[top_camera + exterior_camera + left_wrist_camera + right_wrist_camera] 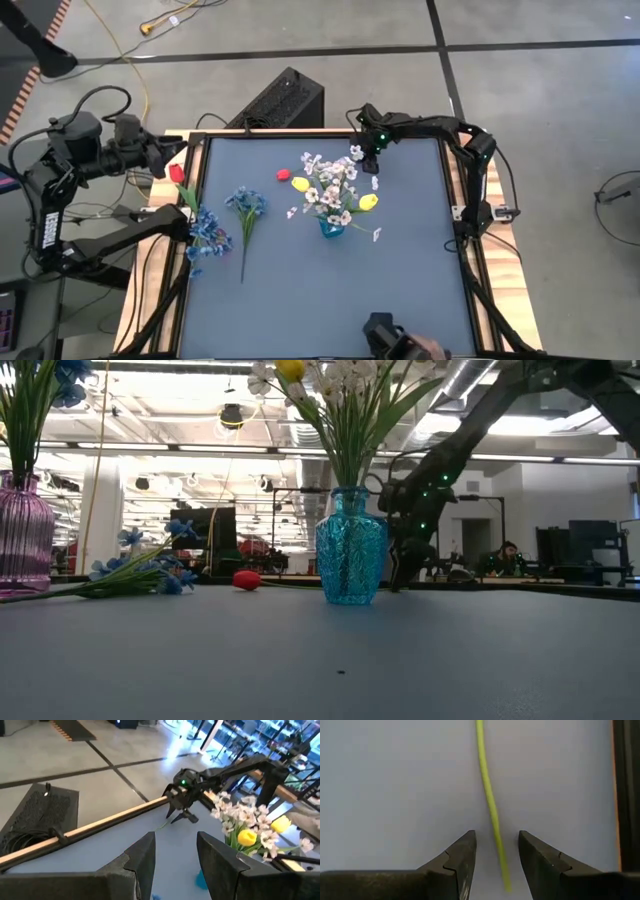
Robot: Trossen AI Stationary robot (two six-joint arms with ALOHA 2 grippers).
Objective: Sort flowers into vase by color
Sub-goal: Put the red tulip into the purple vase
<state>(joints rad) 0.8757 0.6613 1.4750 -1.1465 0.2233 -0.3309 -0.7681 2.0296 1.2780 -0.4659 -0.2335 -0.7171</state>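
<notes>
A blue glass vase (331, 228) stands mid-table with white sprays and yellow tulips (368, 202) in it. A purple vase (20, 540) at the left edge holds blue flowers. One blue spray (245, 205) and a red tulip (283, 174) lie flat on the table. My right gripper (497, 837) points down at the far edge, open. Its fingers stand either side of a thin green stem (490, 800) that lies on the table. My left gripper (175, 840) is open and holds nothing, raised over the far left corner (170, 152).
White blossoms spread out above the blue vase. Another red tulip (177, 172) shows at the table's left edge under my left arm. A wooden rim (110, 817) borders the table, with a black box (285, 100) on the floor beyond the far edge.
</notes>
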